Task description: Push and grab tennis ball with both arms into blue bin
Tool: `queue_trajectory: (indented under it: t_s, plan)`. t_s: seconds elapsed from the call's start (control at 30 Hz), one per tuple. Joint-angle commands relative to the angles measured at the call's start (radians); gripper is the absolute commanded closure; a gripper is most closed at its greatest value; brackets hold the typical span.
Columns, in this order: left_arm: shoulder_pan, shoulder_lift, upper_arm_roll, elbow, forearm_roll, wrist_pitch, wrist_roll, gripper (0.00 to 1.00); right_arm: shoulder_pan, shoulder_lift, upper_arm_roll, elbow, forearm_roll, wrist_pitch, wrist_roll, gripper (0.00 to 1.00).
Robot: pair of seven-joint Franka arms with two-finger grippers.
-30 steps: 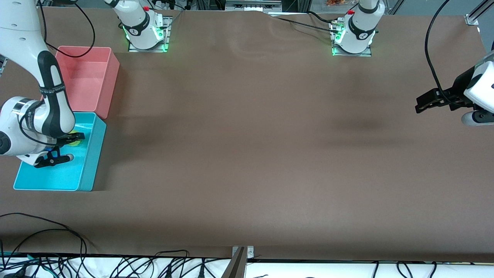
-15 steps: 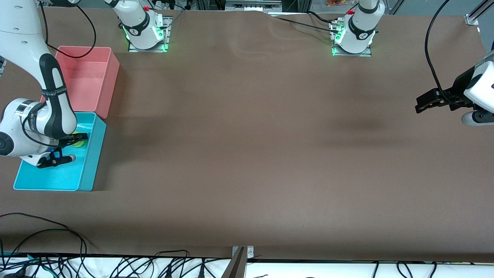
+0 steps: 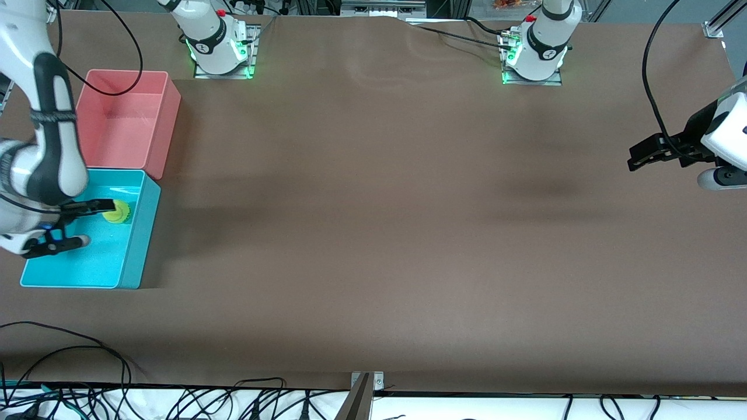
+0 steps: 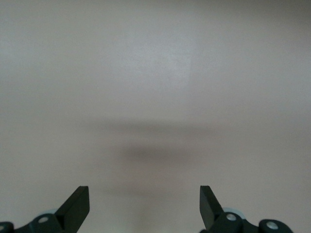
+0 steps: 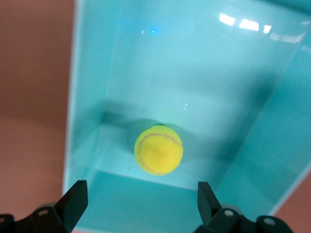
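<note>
From the front you see the tennis ball [image 3: 117, 211] lying in the blue bin [image 3: 133, 256], beside the pink bin [image 3: 165, 125]. The right gripper [image 3: 73, 224] hangs over it, fingers spread, holding nothing. The left gripper [image 3: 639, 158] waits over its table end.

Left wrist: fingers [image 4: 77, 206] apart over bare table [image 4: 155, 87].

Right wrist: you get the ball's [image 5: 158, 150] curved seam facing up; a ball has no long axis.

Front view: even overhead light, sharp across frame. Brown matte table cover [image 3: 373, 233] carries soft broad shadows, darkest patch just right of the bins. Green indicator glow at both white arm bases [image 3: 220, 55].

Right wrist view: bright white glare spots on glossy wall of cyan-blue rectangular plastic bin [image 5: 243, 22]; small fuzzy yellow-green tennis ball [image 5: 158, 150] slightly soft, dark shadow touching it.

Left wrist view: pale, washed out, featureless; faint blurred horizontal shadow bands mid-frame.
</note>
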Motion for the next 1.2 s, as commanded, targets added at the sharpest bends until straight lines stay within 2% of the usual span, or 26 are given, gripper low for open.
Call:
queue_trajectory:
  t_s: [0.0,0.1,0.17,0.23,0.33,0.53,0.67,0.87,1.0,1.17]
  plan:
    - [0.010,-0.021,-0.011,-0.021,0.008,0.002,0.017,0.00,-0.005,-0.069,0.029,0.077,0.018,-0.129,0.001,0.00]
    - [0.010,-0.021,-0.011,-0.021,0.010,0.002,0.017,0.00,-0.005,-0.112,0.036,0.103,0.030,-0.186,0.001,0.00]
    - [0.010,-0.021,-0.011,-0.021,0.010,0.001,0.017,0.00,-0.006,-0.143,0.036,0.110,0.071,-0.214,0.001,0.00]
    - [0.010,-0.021,-0.011,-0.021,0.008,0.002,0.017,0.00,-0.006,-0.178,0.035,0.110,0.110,-0.226,0.003,0.00]
    - [0.010,-0.021,-0.011,-0.021,0.008,0.001,0.017,0.00,-0.005,-0.209,0.039,0.113,0.118,-0.226,0.030,0.00]
    - [0.010,-0.021,-0.011,-0.021,0.008,0.001,0.017,0.00,0.000,-0.208,0.085,0.234,0.118,-0.286,0.055,0.00]
    - [0.010,-0.021,-0.011,-0.021,0.008,0.001,0.017,0.00,0.003,-0.203,0.105,0.274,0.119,-0.275,0.066,0.00]
    - [0.010,-0.022,-0.011,-0.021,0.008,0.001,0.017,0.00,0.003,-0.214,0.108,0.271,0.125,-0.293,0.061,0.00]
    - [0.010,-0.021,-0.011,-0.021,0.010,0.002,0.017,0.00,0.005,-0.241,0.124,0.269,0.125,-0.362,0.072,0.00]
    - [0.010,-0.021,-0.011,-0.021,0.010,0.001,0.017,0.00,0.006,-0.266,0.136,0.258,0.124,-0.414,0.159,0.00]
